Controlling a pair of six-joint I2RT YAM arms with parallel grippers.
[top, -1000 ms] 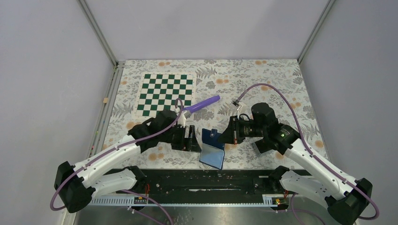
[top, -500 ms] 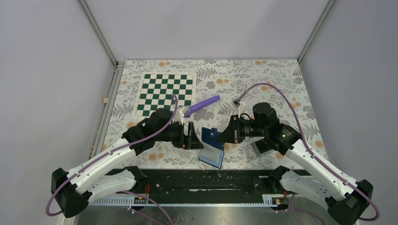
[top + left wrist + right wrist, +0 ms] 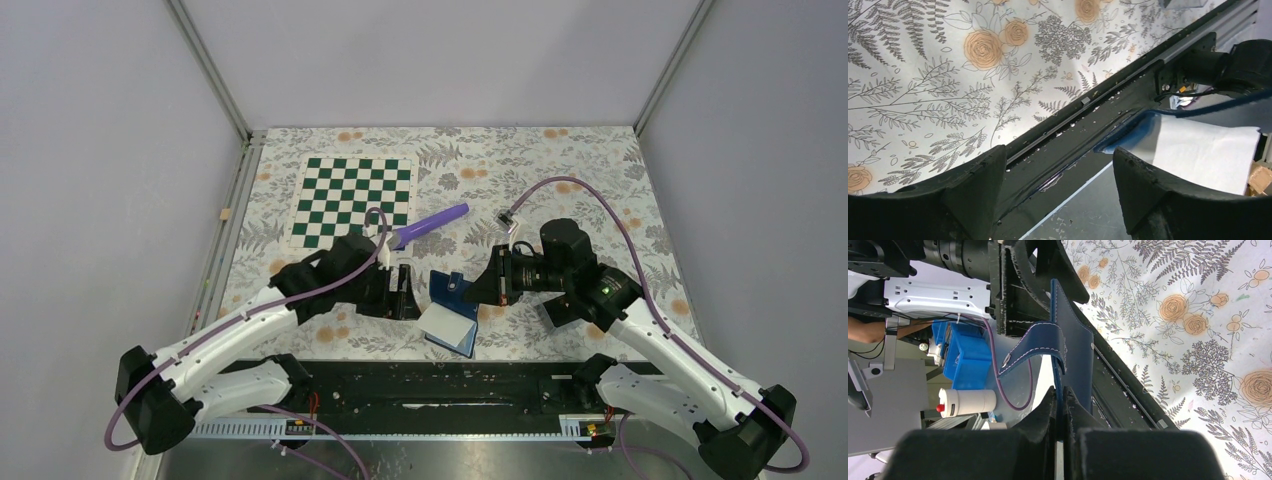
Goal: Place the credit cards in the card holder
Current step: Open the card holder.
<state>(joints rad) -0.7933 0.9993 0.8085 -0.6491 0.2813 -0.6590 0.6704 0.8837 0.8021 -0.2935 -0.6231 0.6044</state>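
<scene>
The navy card holder (image 3: 455, 290) hangs just above the table's near edge, between the two arms. My right gripper (image 3: 480, 288) is shut on the edge of its upper flap (image 3: 1073, 355), and the snap tab (image 3: 1030, 347) curls off to the left. The holder's pale inner leaf faces up, and also shows in the left wrist view (image 3: 1205, 150). My left gripper (image 3: 406, 294) stands open just left of the holder, with nothing between its fingers (image 3: 973, 185). The credit cards are out of view.
A green and white chessboard mat (image 3: 355, 200) lies at the back left. A purple-handled tool (image 3: 432, 224) rests behind the grippers on the floral tablecloth (image 3: 580, 170). The black base rail (image 3: 430, 385) runs along the near edge.
The holder's pale inner leaf has swung left over the lower flap, which still shows blue. The left gripper shifted slightly beside it. The right gripper keeps its grip.
</scene>
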